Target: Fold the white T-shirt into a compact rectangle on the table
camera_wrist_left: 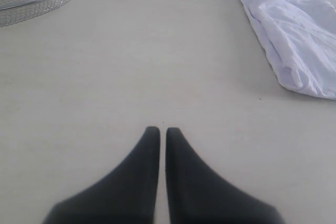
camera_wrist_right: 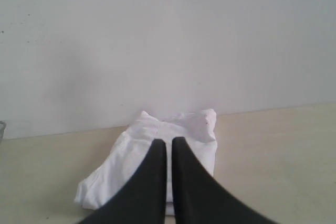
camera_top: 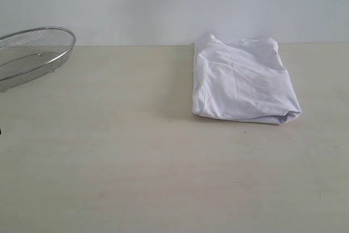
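Left gripper (camera_wrist_left: 158, 129) and right gripper (camera_wrist_right: 169, 141) closed, empty.

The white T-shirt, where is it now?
In the exterior view the white T-shirt lies folded on the table, right of middle by the back wall, far from the wire basket at the left edge.

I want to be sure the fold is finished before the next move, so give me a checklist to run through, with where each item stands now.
1. White T-shirt folded into a compact rectangle: ok, though its edges look rumpled.
2. Shirt wholly on the table: ok.
3. Left gripper, fingers shut and empty: ok.
4. Right gripper, fingers shut, no cloth caught: ok.
5. Mesh basket apart from the shirt: ok.
6. Layers underneath lying flat: cannot tell, hidden.
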Controlling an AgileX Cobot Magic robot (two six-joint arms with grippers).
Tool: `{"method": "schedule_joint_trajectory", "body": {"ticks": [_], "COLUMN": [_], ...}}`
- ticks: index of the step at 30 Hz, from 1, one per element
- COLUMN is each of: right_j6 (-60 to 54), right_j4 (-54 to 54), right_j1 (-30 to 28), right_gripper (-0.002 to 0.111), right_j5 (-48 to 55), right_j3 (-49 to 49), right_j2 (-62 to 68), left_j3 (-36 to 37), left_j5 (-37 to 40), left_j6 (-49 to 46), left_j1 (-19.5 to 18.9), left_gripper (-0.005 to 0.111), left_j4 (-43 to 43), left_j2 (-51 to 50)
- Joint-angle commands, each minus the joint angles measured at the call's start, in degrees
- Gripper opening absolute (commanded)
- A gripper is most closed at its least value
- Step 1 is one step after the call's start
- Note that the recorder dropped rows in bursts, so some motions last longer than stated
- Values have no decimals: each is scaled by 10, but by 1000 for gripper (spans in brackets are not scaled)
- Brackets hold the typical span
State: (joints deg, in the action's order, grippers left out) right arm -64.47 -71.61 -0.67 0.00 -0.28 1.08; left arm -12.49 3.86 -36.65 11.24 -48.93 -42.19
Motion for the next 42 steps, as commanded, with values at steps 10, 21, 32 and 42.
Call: {"method": "schedule_joint_trajectory", "body": {"ticks": [10,21,32,42], "right_j6": [719,603,603,605], "right_j4": [728,696,693,693], "right_j1": [1,1,1,12], "right_gripper": [0,0,0,0], "right_j5": [58,128,189,190], "right_j3": [3,3,3,3], "right_j2": [-4,-4,-4,-4], "left_j3": [2,2,2,2], "left_j5": [-9,-9,-9,-9], "left_j6": [2,2,2,2], "left_j1": [-2,-2,-2,-2], "left_gripper": [5,5,5,5], "left_j4": [1,1,1,1], "left_j2": [3,3,3,3]}}
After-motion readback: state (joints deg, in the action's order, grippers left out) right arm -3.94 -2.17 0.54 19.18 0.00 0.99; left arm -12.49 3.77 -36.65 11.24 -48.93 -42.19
